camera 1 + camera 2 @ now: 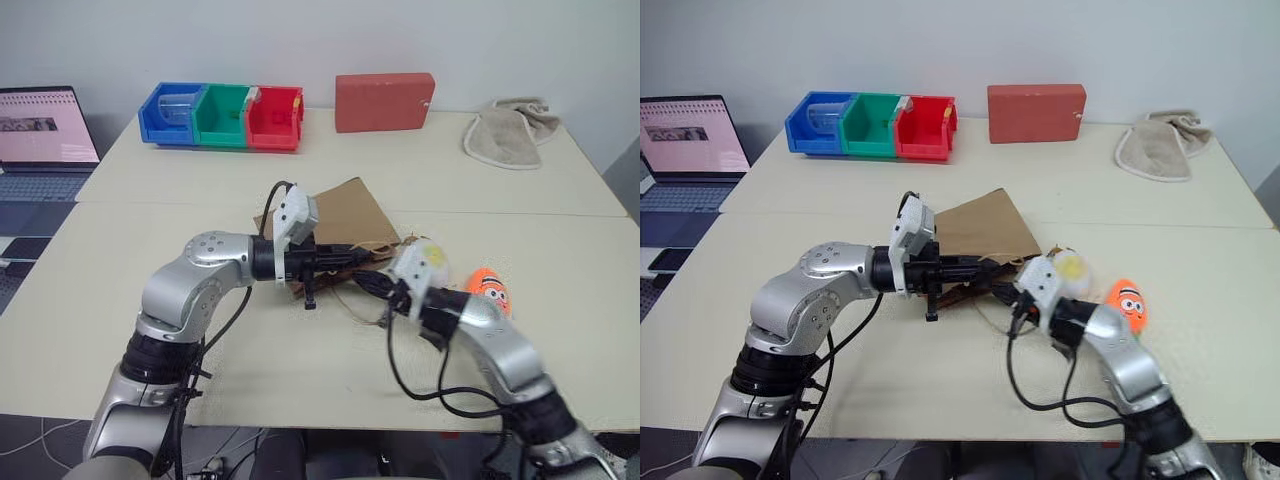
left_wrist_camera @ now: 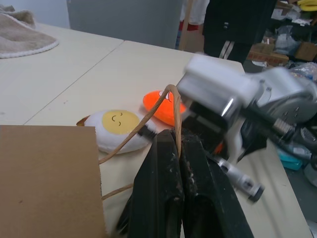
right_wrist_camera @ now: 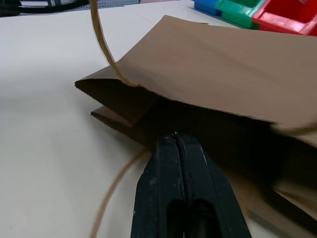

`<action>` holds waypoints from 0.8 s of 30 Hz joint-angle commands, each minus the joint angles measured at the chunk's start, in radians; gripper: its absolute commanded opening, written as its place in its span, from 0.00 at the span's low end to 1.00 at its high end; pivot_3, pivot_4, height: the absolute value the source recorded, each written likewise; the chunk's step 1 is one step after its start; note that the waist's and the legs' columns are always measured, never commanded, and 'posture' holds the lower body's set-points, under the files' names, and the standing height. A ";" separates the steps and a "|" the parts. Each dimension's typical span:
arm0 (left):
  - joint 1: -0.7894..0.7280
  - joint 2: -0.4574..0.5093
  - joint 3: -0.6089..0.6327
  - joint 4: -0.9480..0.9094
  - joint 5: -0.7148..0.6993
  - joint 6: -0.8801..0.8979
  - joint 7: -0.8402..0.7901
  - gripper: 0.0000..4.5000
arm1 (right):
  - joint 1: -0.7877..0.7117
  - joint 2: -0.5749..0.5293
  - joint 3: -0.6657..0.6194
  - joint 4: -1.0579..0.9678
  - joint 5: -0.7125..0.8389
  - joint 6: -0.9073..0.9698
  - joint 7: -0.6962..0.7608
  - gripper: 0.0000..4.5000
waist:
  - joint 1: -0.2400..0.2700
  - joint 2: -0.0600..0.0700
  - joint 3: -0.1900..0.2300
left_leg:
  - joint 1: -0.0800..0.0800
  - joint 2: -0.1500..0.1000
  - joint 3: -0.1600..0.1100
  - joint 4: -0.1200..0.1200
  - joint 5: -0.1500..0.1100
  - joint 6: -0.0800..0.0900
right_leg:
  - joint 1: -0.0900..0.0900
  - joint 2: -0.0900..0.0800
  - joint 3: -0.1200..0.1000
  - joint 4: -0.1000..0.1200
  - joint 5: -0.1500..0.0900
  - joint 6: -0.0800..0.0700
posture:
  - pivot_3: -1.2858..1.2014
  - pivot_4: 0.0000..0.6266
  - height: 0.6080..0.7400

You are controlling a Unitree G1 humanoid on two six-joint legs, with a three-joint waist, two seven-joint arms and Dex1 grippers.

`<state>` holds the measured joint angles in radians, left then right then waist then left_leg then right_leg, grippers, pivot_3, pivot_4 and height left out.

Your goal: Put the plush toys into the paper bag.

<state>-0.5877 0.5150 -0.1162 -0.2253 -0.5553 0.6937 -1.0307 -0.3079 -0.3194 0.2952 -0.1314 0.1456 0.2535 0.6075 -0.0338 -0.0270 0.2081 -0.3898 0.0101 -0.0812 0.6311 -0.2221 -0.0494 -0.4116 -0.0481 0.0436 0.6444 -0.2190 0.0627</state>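
1. The left gripper (image 2: 179, 148) is seen clenched on a tan cord handle (image 2: 148, 124) of the paper bag (image 1: 345, 225); the loop is pinched between its closed fingers, at the centre of the left eye view.
2. The right gripper (image 3: 176, 144) is seen fully closed, its tips at the dark mouth of the bag; whether paper is pinched cannot be told.
3. The paper bag is shown lying flat on the table (image 1: 300, 370) at the centre of the frame, its long axis running from the upper middle toward the lower right, its mouth turned toward the grippers.
4. The bag is brown kraft paper, creased at its side folds.
5. The egg toy (image 2: 116, 126), white with a yellow smiling face, lies just right of the bag's mouth.
6. The carrot toy (image 1: 490, 288), orange with eyes, lies right of the egg toy.
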 commanded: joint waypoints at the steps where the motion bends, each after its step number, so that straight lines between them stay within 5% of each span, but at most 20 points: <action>1: -0.018 0.001 0.028 -0.029 -0.033 0.013 0.014 0.00 | -0.067 0.070 -0.015 0.124 -0.067 -0.115 -0.087 0.00 | 0.000 0.000 0.000 | 0.000 0.000 0.000 0.000 0.000 0.000 | 0.000 0.000 0.000 0.000 0.000 0.000 | 0.52 0.24 1.00; 11: -0.062 0.010 0.085 -0.020 -0.094 0.059 0.059 0.00 | -0.098 0.146 0.031 0.334 -0.225 -0.238 -0.184 0.00 | 0.000 0.000 0.000 | 0.000 0.000 0.000 0.000 0.000 0.000 | 0.000 0.000 0.000 0.000 0.000 0.000 | 0.52 0.24 1.00; 24: -0.324 0.058 0.121 0.148 -0.026 -0.080 0.026 0.00 | -0.089 0.146 0.073 0.364 -0.309 -0.210 -0.169 0.00 | -0.007 0.000 0.000 | 0.002 0.000 0.000 0.000 0.000 0.000 | 0.001 0.001 0.000 0.001 0.000 0.000 | 0.52 0.24 1.00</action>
<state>-0.8602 0.5567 -0.0291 -0.0746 -0.5934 0.6614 -0.9899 -0.4072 -0.1764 0.3463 0.2192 -0.1480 0.0238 0.4232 -0.0403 -0.0271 0.2080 -0.3878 0.0102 -0.0818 0.6307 -0.2220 -0.0495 -0.4103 -0.0474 0.0438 0.6450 -0.2186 0.0628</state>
